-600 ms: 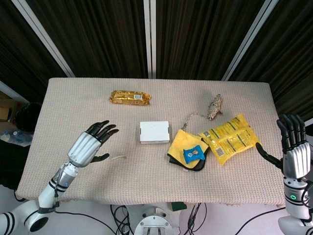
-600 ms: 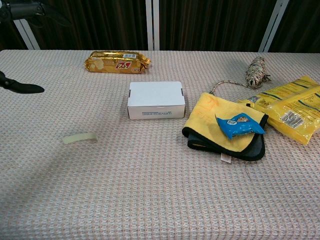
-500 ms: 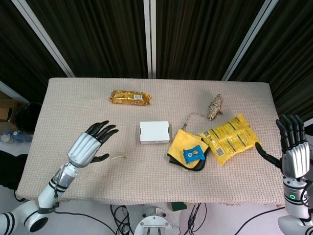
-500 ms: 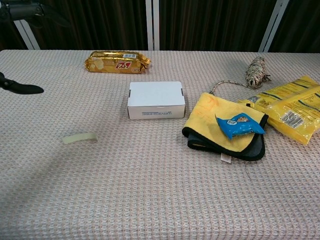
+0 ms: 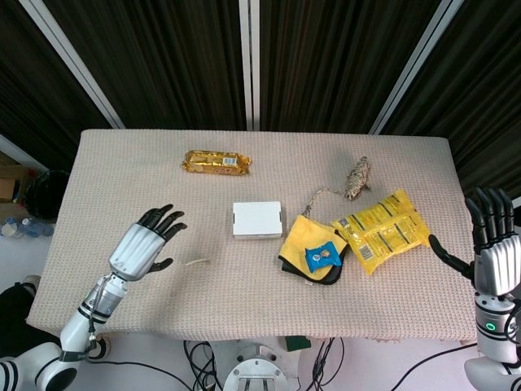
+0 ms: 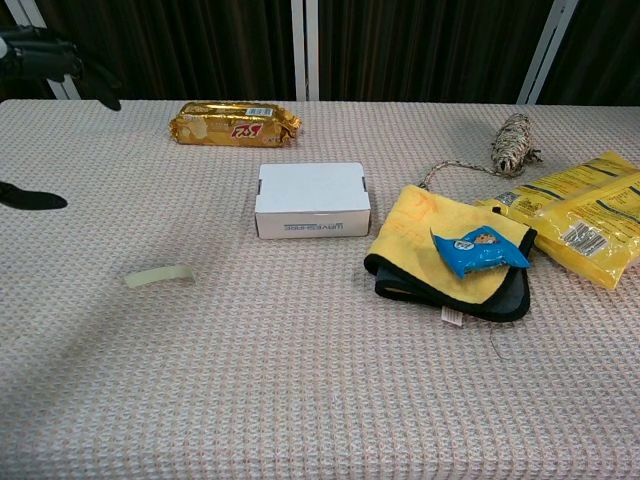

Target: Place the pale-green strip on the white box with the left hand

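Note:
The pale-green strip lies flat on the woven table cover, left of the white box. My left hand hovers to the left of the strip with its fingers spread and nothing in them; the chest view shows only its fingertips at the top left edge. My right hand stands upright and open off the table's right edge, beside the yellow snack bag.
A gold biscuit pack lies behind the box. Right of the box sit a yellow cloth with a blue packet on it, a yellow snack bag and a twine bundle.
My left hand has come down a little and shifted slightly to the left. The strip and box have not moved.

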You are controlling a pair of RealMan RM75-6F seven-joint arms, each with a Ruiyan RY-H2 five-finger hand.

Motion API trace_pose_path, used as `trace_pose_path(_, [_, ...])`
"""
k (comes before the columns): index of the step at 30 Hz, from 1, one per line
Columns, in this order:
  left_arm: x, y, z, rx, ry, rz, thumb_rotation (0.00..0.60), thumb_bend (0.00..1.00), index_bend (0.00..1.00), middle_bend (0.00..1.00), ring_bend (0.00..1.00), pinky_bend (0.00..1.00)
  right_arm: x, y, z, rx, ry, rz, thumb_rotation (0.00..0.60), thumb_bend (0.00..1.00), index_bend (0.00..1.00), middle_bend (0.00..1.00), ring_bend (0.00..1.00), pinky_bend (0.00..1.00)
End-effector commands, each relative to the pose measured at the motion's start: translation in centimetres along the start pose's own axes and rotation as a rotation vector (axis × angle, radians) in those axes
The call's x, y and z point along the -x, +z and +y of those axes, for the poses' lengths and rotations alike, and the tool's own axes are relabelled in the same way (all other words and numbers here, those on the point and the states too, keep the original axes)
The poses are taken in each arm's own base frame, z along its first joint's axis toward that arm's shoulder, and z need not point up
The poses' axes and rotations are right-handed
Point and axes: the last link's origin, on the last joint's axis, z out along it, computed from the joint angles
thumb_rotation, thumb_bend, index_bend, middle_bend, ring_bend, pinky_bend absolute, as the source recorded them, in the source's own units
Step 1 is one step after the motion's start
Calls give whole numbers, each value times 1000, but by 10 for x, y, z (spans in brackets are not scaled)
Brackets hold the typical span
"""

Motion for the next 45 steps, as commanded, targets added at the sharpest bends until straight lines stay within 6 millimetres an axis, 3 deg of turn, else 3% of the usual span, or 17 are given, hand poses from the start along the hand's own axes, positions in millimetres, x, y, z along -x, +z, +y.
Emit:
trace_pose_path(1, [13, -11, 4, -60, -35, -119, 600, 48, 326, 198, 117, 238, 0, -1, 1, 3, -3, -1, 600, 213, 0, 0, 0, 0])
trace_pose_path(10, [44, -13, 10, -118, -84, -186, 597, 92, 342, 214, 117, 242, -4, -3, 3, 6, -24, -5, 600, 213, 0, 0, 0, 0])
trace_pose_path(14, [55, -10, 17, -119, -118, -216, 449, 129, 355, 234, 117, 244, -4, -3, 5, 22, -35, -10, 600, 212, 0, 0, 0, 0])
trace_pose_path(20, [65, 5, 23, -123, -133, -233, 355, 201, 368, 236, 117, 241, 1, -2, 5, 31, -34, -14, 600, 213, 0, 0, 0, 0])
trace_pose_path(35, [86, 16, 32, -149, -106, -270, 335, 243, 374, 199, 104, 228, 5, -1, 10, 53, -49, -39, 600, 214, 0, 0, 0, 0])
trace_pose_path(45, [97, 23, 35, -155, -104, -274, 428, 256, 388, 201, 105, 228, 7, -3, 13, 69, -49, -59, 600, 218, 0, 0, 0, 0])
